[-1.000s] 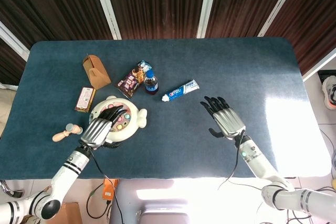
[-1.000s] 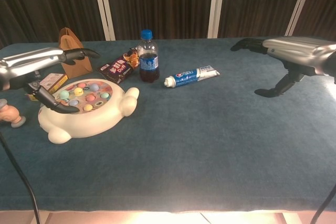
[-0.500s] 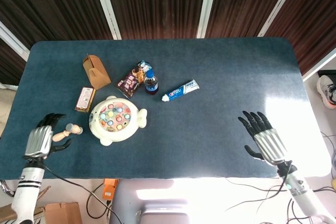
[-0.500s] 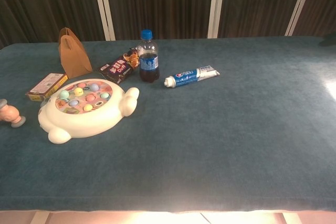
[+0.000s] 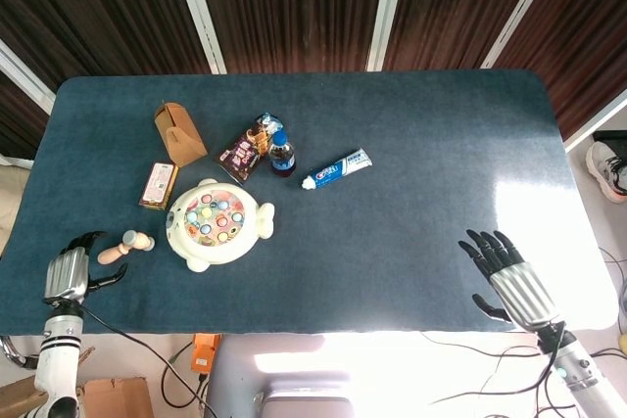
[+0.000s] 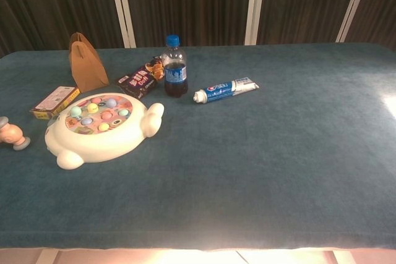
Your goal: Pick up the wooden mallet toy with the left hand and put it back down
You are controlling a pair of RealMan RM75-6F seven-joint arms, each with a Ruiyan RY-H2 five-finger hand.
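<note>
Muted teal ground, bright small things upon it

The table (image 5: 411, 124) wore a deep blue-green cloth, washed pale where glare hit its right side. The fishing toy (image 5: 217, 223) was cream, dotted with pastel pink, yellow, green and blue discs. The mallet (image 5: 125, 247) showed pale natural wood (peach-toned in the chest view). The bottle (image 6: 175, 69) was dark with a blue cap and label; the toothpaste (image 5: 336, 168) blue and white; the paper bag (image 6: 87, 63) plain tan. Both hands (image 5: 67, 272) (image 5: 516, 283) were silver with black fingers.

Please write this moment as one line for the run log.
left hand: open, beside wooden mallet toy, not holding | mallet: lying on table | right hand: open, near table edge
</note>
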